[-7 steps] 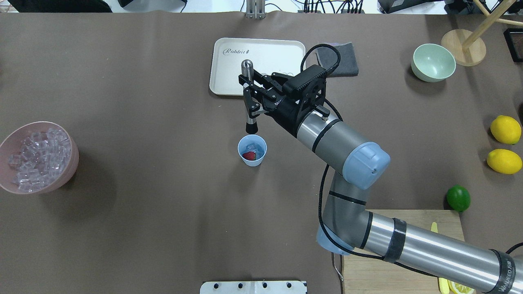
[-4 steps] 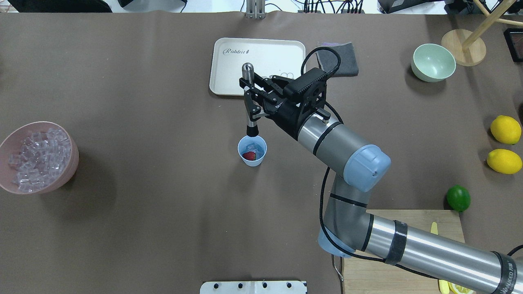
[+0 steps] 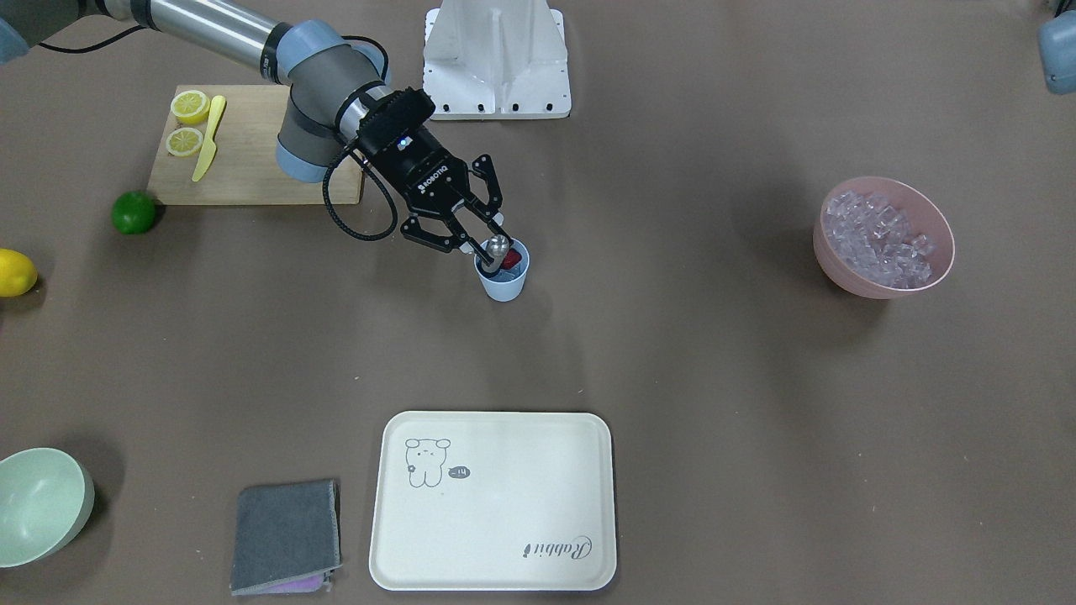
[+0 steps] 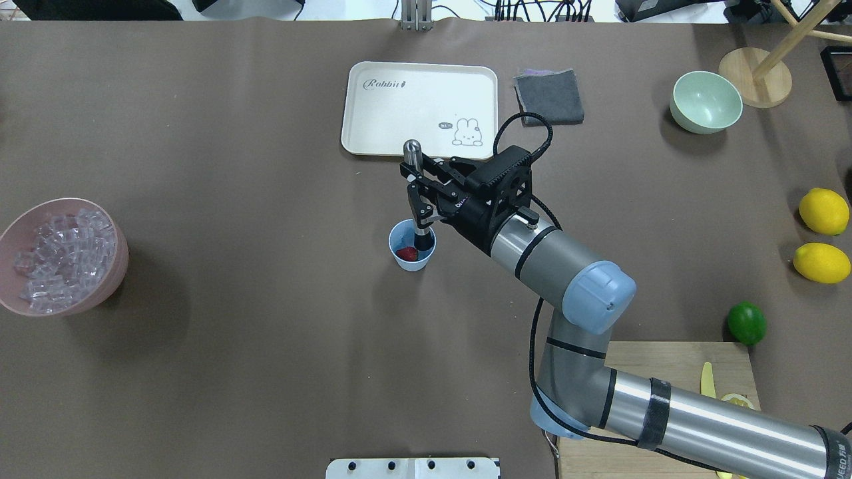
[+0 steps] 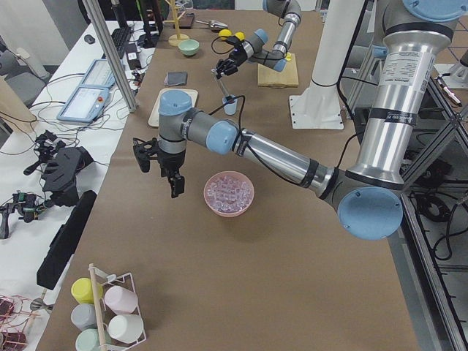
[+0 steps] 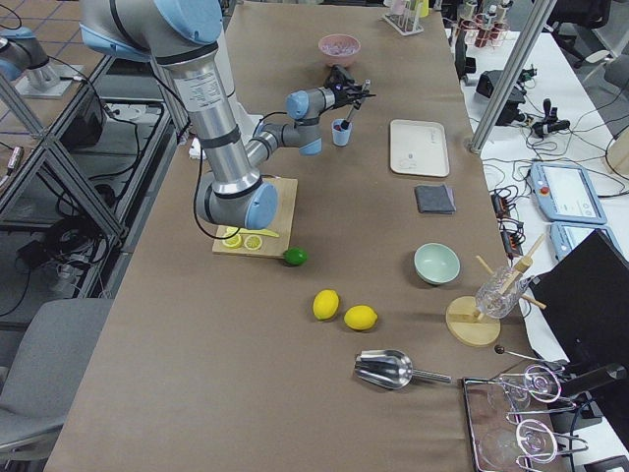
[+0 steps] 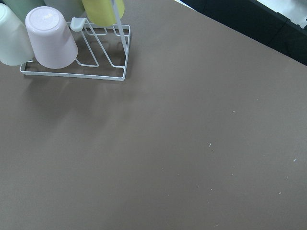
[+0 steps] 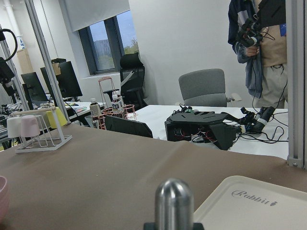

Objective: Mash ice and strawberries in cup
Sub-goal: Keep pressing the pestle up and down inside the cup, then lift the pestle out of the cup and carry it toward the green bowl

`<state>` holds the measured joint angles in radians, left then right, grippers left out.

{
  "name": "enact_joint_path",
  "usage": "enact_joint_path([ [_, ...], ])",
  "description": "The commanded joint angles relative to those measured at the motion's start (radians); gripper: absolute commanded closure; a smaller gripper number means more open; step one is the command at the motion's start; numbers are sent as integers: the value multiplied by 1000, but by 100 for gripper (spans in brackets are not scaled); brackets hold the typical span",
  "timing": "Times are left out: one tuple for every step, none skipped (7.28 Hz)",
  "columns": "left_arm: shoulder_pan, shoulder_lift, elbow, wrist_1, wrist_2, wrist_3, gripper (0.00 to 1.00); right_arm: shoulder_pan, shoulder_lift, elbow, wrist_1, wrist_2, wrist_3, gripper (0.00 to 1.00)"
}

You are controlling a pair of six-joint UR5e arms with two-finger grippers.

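Your right gripper (image 4: 414, 196) clamps the metal masher (image 4: 412, 154), tip down in the cup (image 4: 413, 262) beside the strawberry (image 4: 407, 253); the left gripper (image 5: 167, 174) is wide open.

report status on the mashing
Right end effector shut on muddler, its tip inside the cup beside the strawberry. Left end effector off by the pink bowl, wide open. Nothing blocking the cup.
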<state>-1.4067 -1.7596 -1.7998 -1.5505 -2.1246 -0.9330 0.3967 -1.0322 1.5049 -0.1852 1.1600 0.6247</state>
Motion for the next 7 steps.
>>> enact_joint_path([
  [0, -1, -7, 3, 0, -1, 2, -1, 9, 8, -2, -6, 0, 100],
  [0, 0, -7, 3, 0, -1, 2, 5, 20, 38, -10, -6, 0, 100],
  [0, 0, -7, 3, 0, -1, 2, 31, 23, 78, -31, -5, 0, 100],
  [0, 0, -7, 3, 0, -1, 2, 62, 26, 106, -43, 1, 1, 100],
  [0, 0, -12, 1, 0, 0, 2, 98, 35, 139, -87, 12, 3, 100],
  [0, 0, -29, 3, 0, 2, 2, 134, 35, 199, -214, 54, 42, 100],
  [0, 5, -68, 3, 0, 3, 2, 174, 31, 249, -361, 93, 100, 100],
])
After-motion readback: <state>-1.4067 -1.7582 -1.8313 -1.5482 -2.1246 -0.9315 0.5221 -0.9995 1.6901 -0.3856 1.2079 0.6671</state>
